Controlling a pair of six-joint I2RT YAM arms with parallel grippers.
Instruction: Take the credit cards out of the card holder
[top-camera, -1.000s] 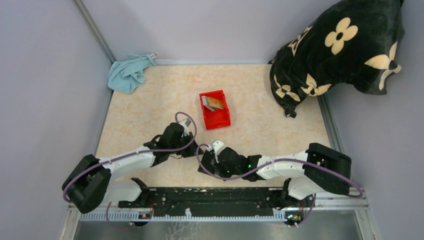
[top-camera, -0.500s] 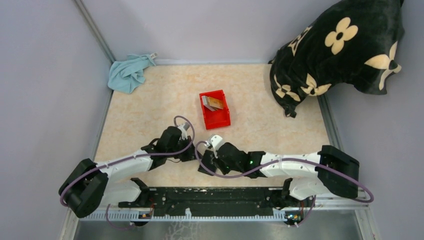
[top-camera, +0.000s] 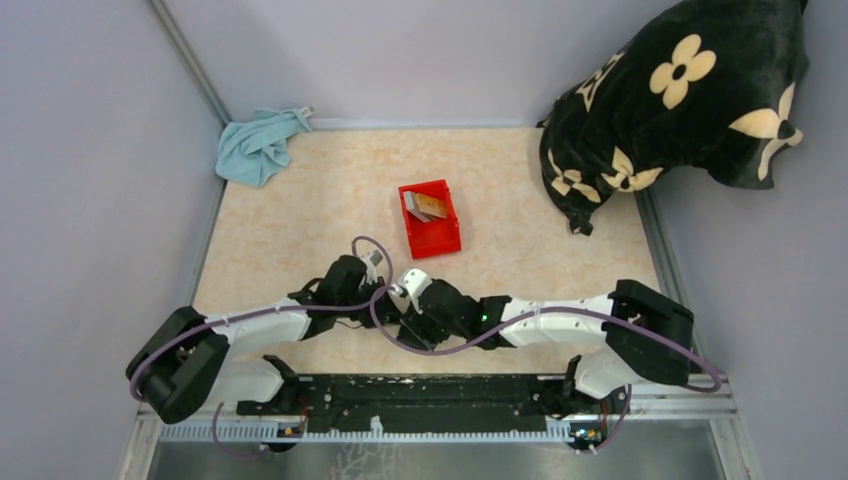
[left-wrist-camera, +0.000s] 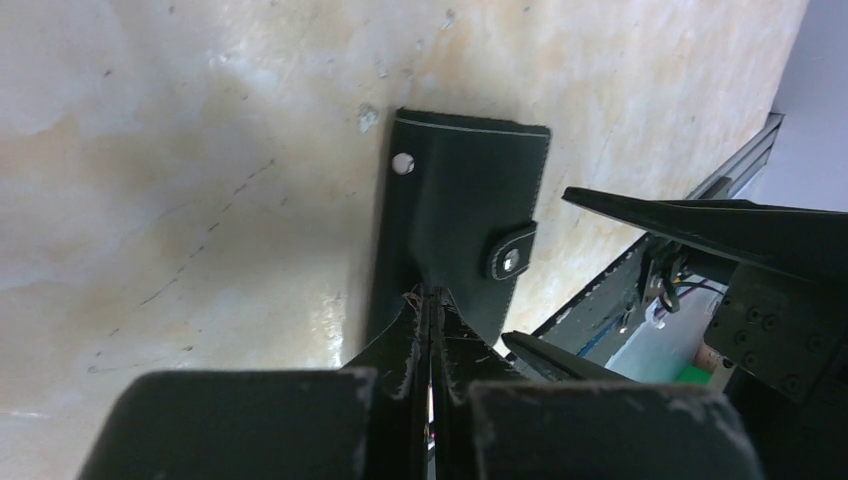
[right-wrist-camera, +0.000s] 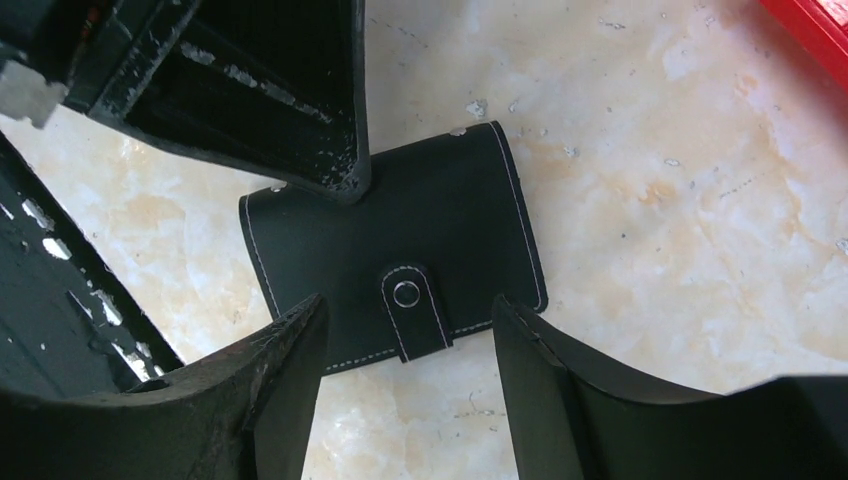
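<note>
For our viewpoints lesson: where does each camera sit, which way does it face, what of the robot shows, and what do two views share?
Top external: above and behind the bases, facing down on the table; both arms show.
Left wrist: on the left arm, facing down past its shut left hand.
Right wrist: on the right arm, facing down through its open right hand.
Shared: both wrist views show the card holder.

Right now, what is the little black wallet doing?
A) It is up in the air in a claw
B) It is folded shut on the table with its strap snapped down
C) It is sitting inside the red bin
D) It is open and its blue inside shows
B: the card holder lies flat and folded shut on the table, its snap strap fastened over the front.
</note>
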